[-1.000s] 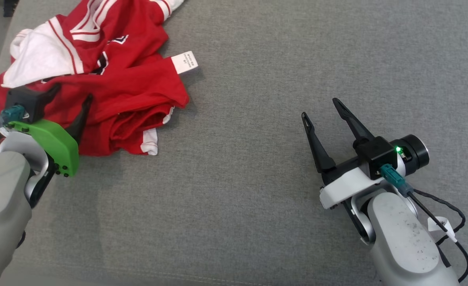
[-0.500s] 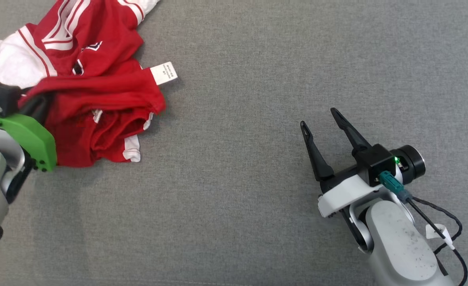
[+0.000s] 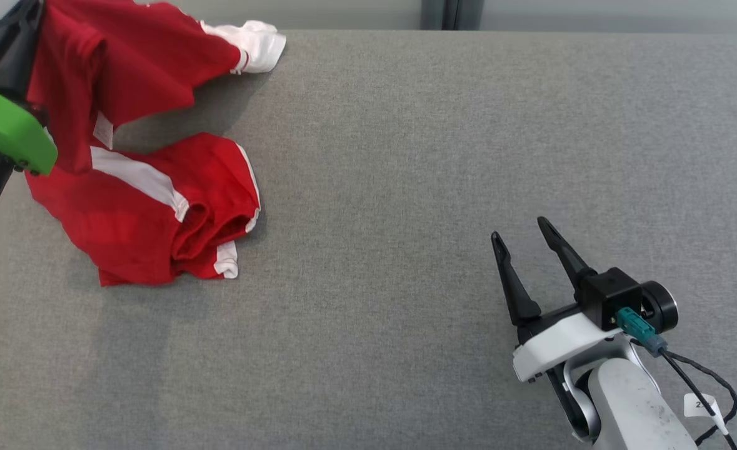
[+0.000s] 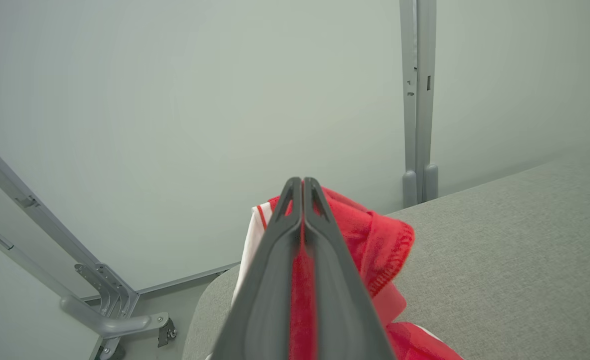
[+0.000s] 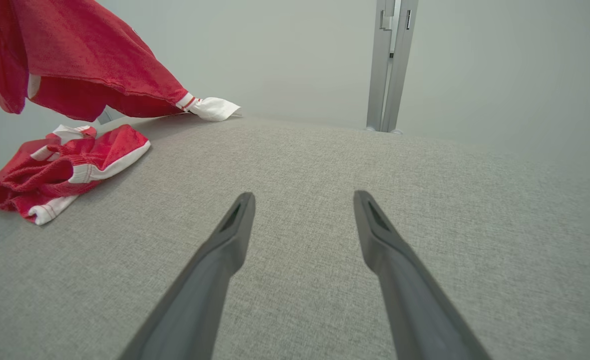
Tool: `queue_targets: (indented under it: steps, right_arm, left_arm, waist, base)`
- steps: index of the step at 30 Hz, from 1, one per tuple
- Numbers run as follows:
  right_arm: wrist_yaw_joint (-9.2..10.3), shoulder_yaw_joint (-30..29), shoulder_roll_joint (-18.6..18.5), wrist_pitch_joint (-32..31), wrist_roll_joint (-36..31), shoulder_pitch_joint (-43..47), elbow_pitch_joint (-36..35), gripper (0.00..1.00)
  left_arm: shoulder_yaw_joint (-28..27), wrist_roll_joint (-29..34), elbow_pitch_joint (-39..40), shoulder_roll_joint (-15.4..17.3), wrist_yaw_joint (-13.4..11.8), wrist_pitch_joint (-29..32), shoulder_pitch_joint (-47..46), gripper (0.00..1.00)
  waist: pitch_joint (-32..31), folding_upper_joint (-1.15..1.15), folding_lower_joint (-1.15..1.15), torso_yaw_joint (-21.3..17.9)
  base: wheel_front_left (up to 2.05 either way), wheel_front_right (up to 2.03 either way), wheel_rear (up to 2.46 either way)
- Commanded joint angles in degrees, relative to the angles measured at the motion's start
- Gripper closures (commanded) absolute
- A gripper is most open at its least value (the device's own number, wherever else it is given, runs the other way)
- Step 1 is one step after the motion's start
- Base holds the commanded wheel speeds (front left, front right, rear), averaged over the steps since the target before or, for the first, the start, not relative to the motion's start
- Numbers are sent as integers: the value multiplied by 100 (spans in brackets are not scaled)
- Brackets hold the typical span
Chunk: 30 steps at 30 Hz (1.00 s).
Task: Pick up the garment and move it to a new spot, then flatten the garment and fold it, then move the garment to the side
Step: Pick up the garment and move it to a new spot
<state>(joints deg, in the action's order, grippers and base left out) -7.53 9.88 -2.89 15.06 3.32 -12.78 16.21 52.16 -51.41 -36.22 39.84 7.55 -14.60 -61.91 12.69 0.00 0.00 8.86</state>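
Two grippers are at work. The left gripper (image 4: 302, 182) is pinched tight on a fold of the red shirt (image 3: 137, 212), and cloth hangs from between its fingers. A separate red garment lies bunched on the grey cushion (image 3: 406, 156) below this gripper, with one white cuff (image 3: 259, 44) of the shirt touching the cushion further out. The right gripper (image 3: 519, 229) hovers over the cushion with its fingers spread, and the shirt is well apart to its left.

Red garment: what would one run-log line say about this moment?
left tool: shut on red garment | red garment: partly in air, one cuff touching gray surface | right tool: open, empty
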Motion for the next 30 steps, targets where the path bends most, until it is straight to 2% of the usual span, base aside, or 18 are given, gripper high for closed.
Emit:
queue_targets:
  steps: [1,6,10,20,25,30]
  right_arm:
    - [8,-22,-2,18,63,143,-36,0]
    - [8,-102,-4,18,215,405,-75,0]
    - [8,-194,-3,18,285,597,-116,0]
    - [8,-368,-5,18,371,810,-255,0]
    - [8,-365,-4,17,408,800,-303,0]
    - [8,-357,-3,17,436,739,-340,0]
  left_arm:
    - [-45,-123,234,56,-11,62,-115,100]
    - [-148,-322,1230,204,-77,389,-236,100]
    - [-220,-588,2157,296,-237,711,-147,100]
    - [-366,-1481,4370,463,-795,1386,292,100]
    - [-399,-1768,5005,377,-971,1502,382,100]
    - [-345,-1764,5062,231,-1057,1496,374,100]
  waist:
    - [-427,0,0,-153]
    - [-789,0,0,-379]
    - [-974,0,0,-605]
    - [-993,0,0,-1364]
    - [-908,0,0,-1846]
    - [-833,0,0,-2413]
  base:
    - [0,0,0]
    - [0,0,0]
    - [0,0,0]
    - [0,0,0]
    - [0,0,0]
    - [0,0,0]
